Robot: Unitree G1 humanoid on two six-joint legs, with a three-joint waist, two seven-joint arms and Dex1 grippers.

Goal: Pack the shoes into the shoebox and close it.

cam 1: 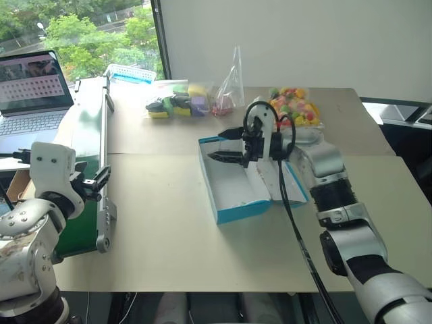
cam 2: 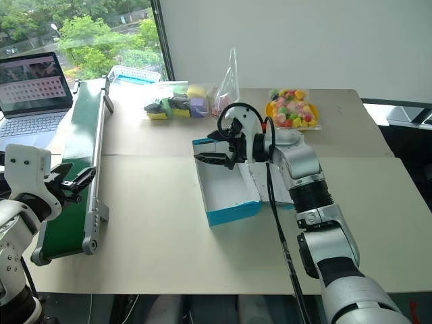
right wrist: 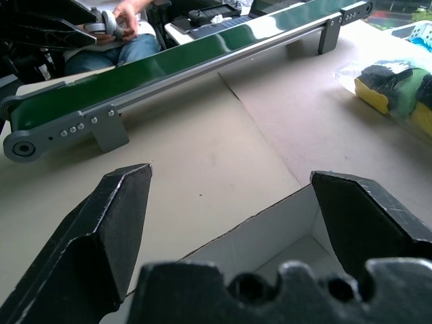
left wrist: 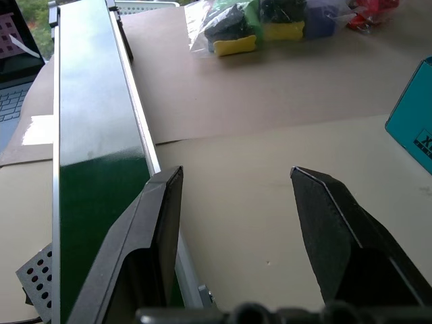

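Observation:
The shoebox [cam 1: 243,211] is bright blue with a white inside and lies open at the middle of the table. Its lid [cam 1: 291,183] is folded out flat under my right forearm. Nothing shows inside the part of the box I can see. The shoes are out of view. My right gripper [cam 1: 219,146] hangs open just above the far end of the box, pointing left, with nothing between its fingers. My left gripper [cam 1: 100,179] is open and empty at the near end of the green conveyor, well to the left of the box [left wrist: 413,115].
A long green conveyor belt [cam 1: 91,135] runs along the table's left side, with a laptop [cam 1: 34,88] beyond it. At the back lie a bag of coloured blocks [cam 1: 177,101], a clear bag [cam 1: 231,91], a bag of coloured sweets [cam 1: 293,104] and a pale blue basket [cam 1: 131,73]. A person's hand [right wrist: 125,20] shows past the conveyor.

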